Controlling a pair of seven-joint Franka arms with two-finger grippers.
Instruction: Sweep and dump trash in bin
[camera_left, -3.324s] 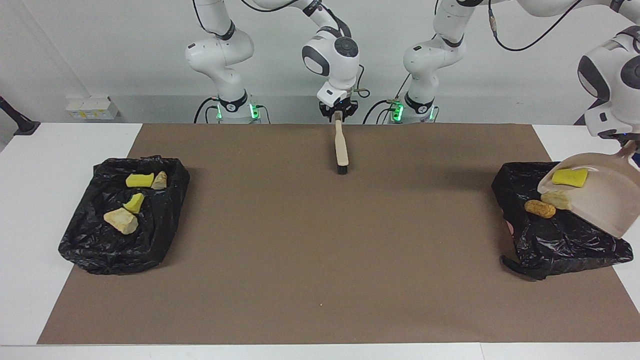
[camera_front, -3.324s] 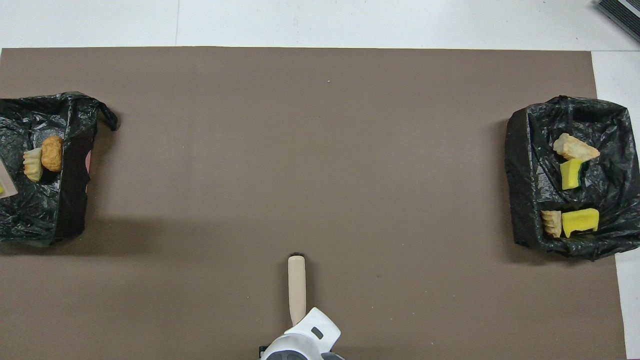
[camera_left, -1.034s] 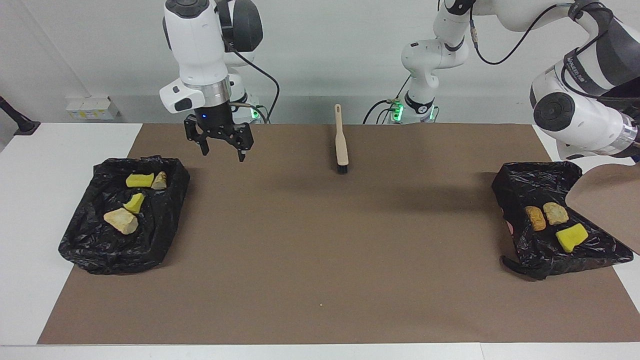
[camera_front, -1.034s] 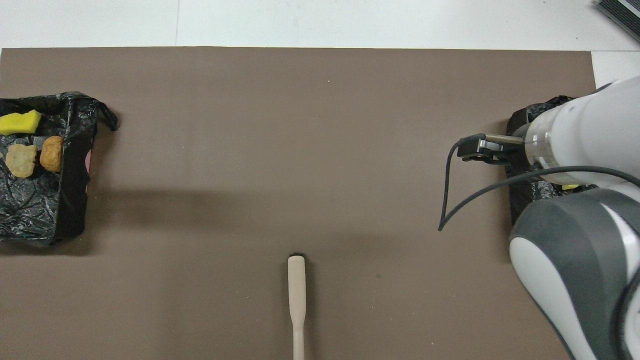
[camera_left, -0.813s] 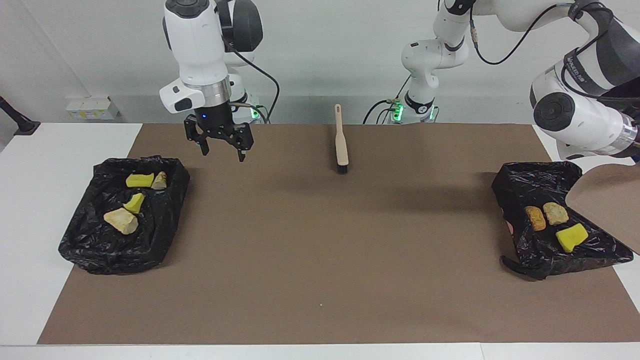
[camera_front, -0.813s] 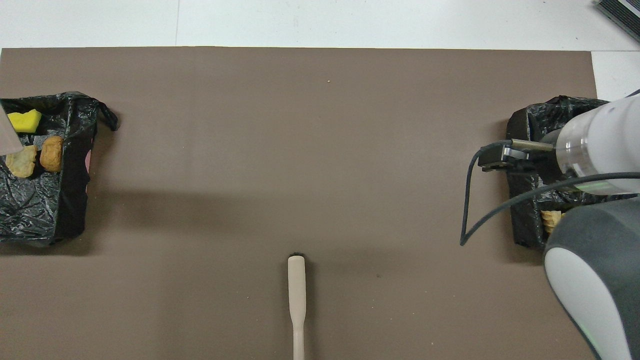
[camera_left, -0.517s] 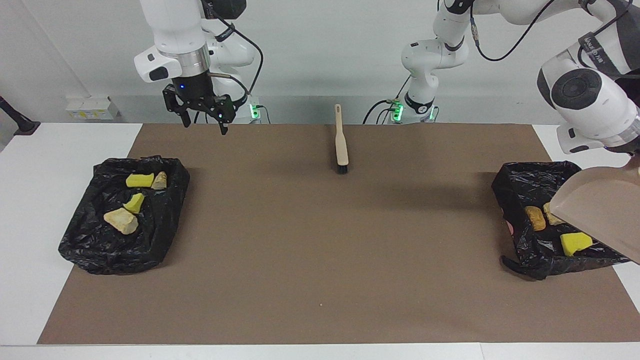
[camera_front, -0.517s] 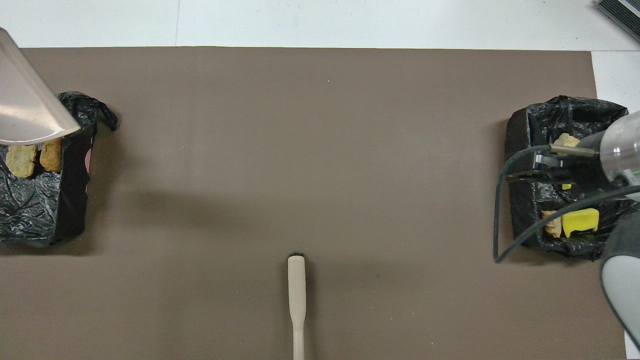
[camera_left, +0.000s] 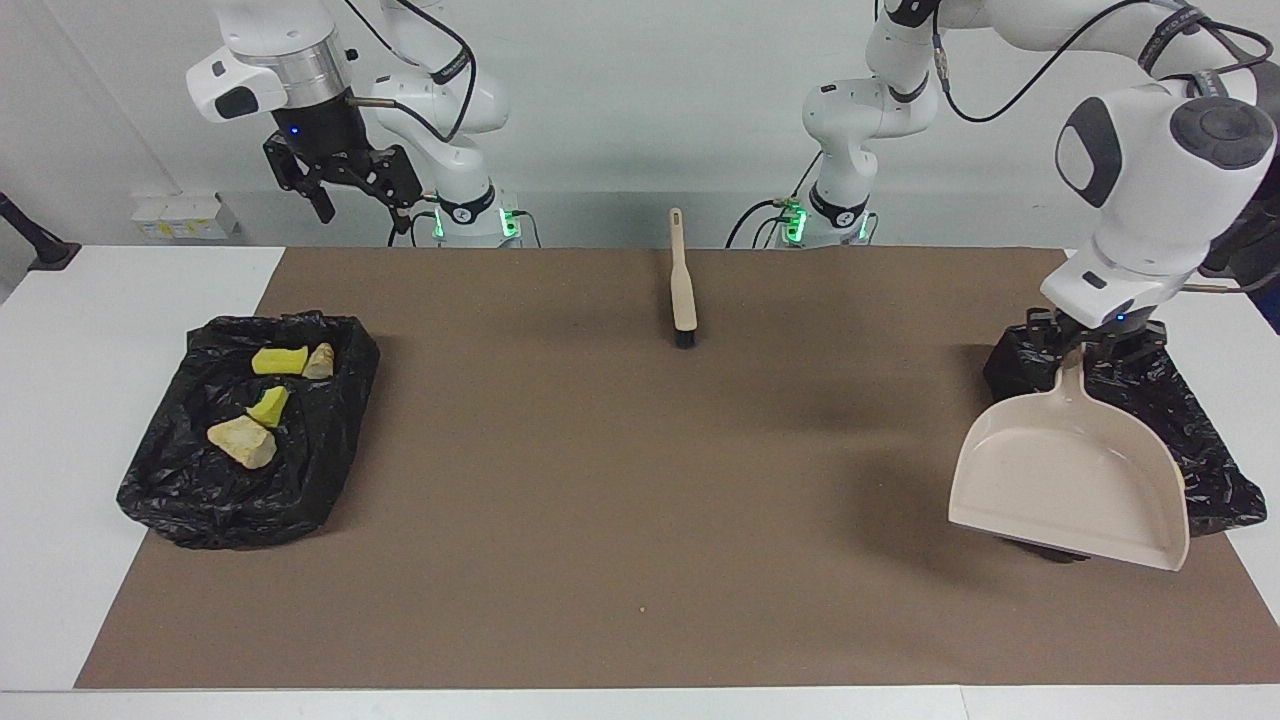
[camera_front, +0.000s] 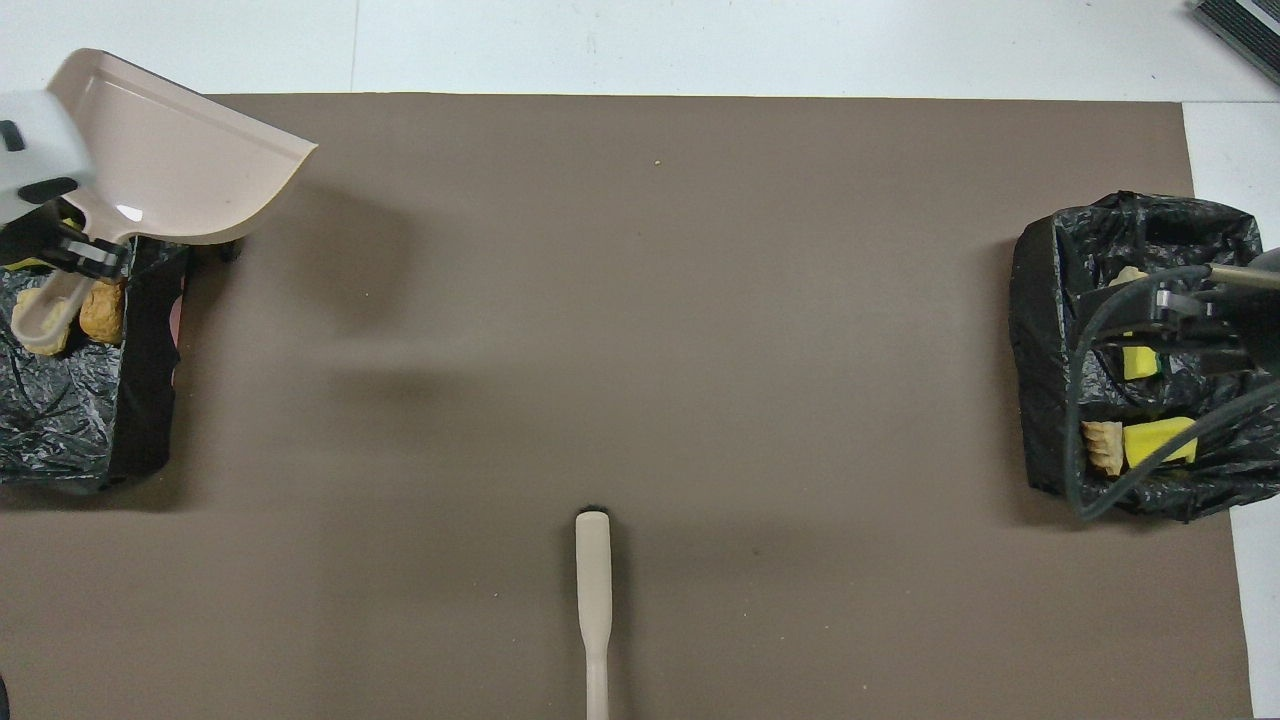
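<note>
Left hand (camera_left: 1092, 345)'s dustpan (camera_left: 1072, 478) over trash (camera_front: 101, 312)

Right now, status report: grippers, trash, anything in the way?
Left gripper shut on dustpan, empty, over the bin. Right gripper open, raised near its base. Trash in both bins. Brush lies free; mat unobstructed.

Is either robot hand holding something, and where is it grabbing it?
The left hand holds the dustpan by its handle, over the black bin. The right hand is open and holds nothing.
</note>
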